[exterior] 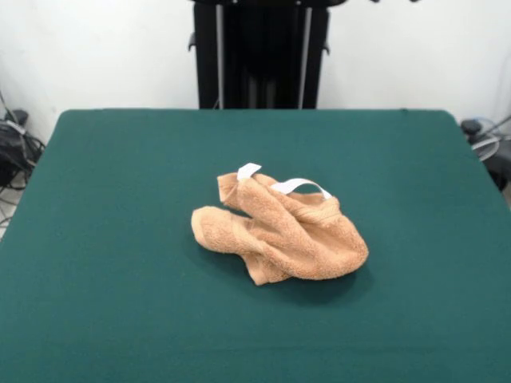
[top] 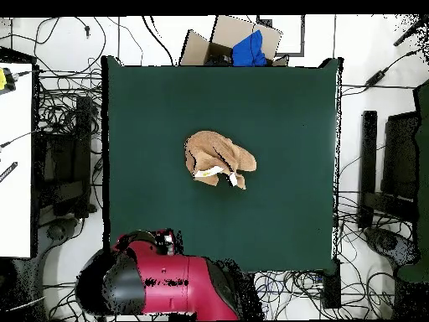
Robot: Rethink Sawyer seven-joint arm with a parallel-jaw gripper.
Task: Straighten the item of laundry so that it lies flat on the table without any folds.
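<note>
The item of laundry (exterior: 279,227) is a light orange-tan towel lying crumpled in a heap near the middle of the dark green table (exterior: 112,199). It is bunched into thick folds, with one rolled end sticking out to the left in the front view. White tags (exterior: 299,185) lie along its far edge. From overhead the towel (top: 219,157) sits a little above the middle of the table (top: 285,201), with its tags (top: 209,173) on the side toward the arm. The red and black arm (top: 167,281) reaches over the table's bottom left corner. I cannot make out its gripper in either view.
In the overhead view a cardboard box (top: 230,42) holding something blue stands just past the table's top edge. Cables cover the floor on all sides. A white surface (top: 15,159) lies at the left and dark equipment (top: 394,168) at the right.
</note>
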